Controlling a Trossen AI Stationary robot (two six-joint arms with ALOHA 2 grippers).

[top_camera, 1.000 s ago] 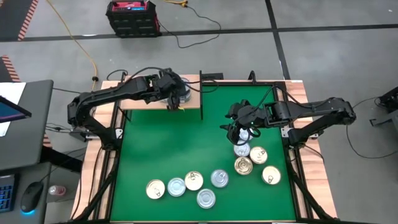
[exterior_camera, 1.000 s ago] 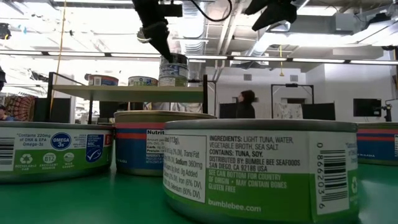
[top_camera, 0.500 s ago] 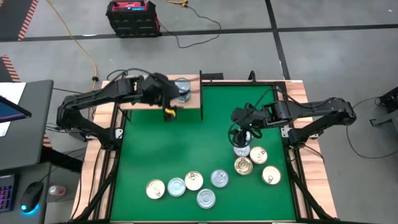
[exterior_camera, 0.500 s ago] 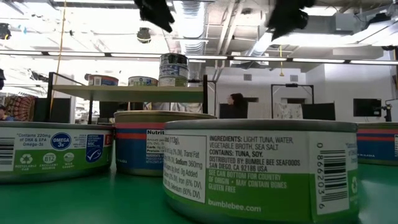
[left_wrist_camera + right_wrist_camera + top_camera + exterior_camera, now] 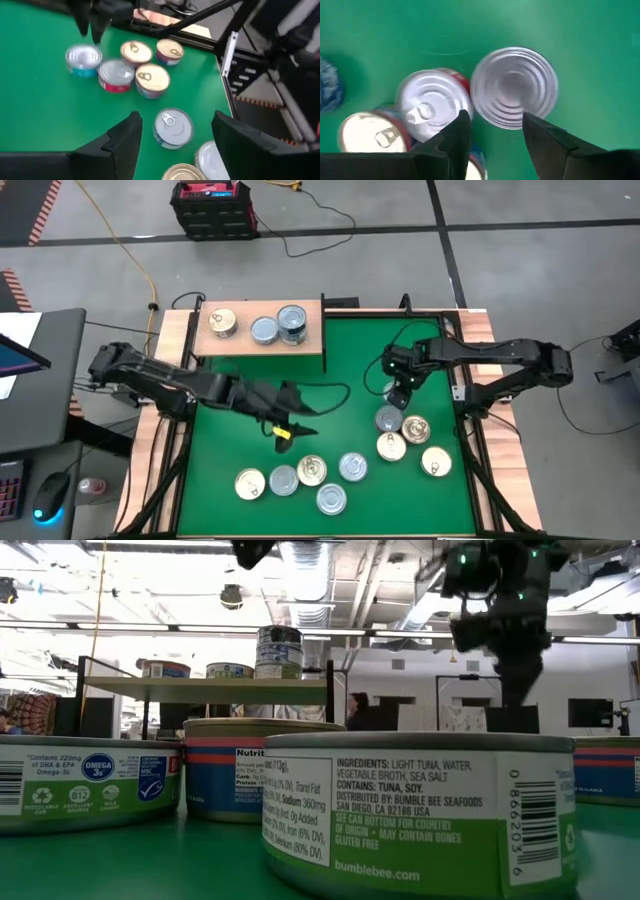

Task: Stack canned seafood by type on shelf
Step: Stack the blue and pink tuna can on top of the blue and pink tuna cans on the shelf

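The shelf (image 5: 240,352) is a pale wood board at the mat's far left. It carries a gold tin (image 5: 221,322), a silver tin (image 5: 264,330) and a two-high stack (image 5: 279,652). Several more tins rest flat on the green mat, in a near row (image 5: 312,470) and a right cluster (image 5: 391,446). My left gripper (image 5: 295,423) hangs open over the middle of the mat, with a silver pull-tab tin (image 5: 173,127) ahead between its fingers. My right gripper (image 5: 495,132) is open above a ribbed, tabless tin (image 5: 514,87) at the cluster's far end.
The green mat (image 5: 240,410) sits inside a black frame with a wood rim (image 5: 178,340). Bare mat lies between the shelf and the near row of tins. In the low view a green-labelled tin (image 5: 420,810) stands close to the camera. A person (image 5: 357,710) shows far behind.
My left gripper has left the shelf, where the stacked tin stays standing, and swung toward the near edge to the middle of the mat. My right gripper has come down over the right cluster of tins.
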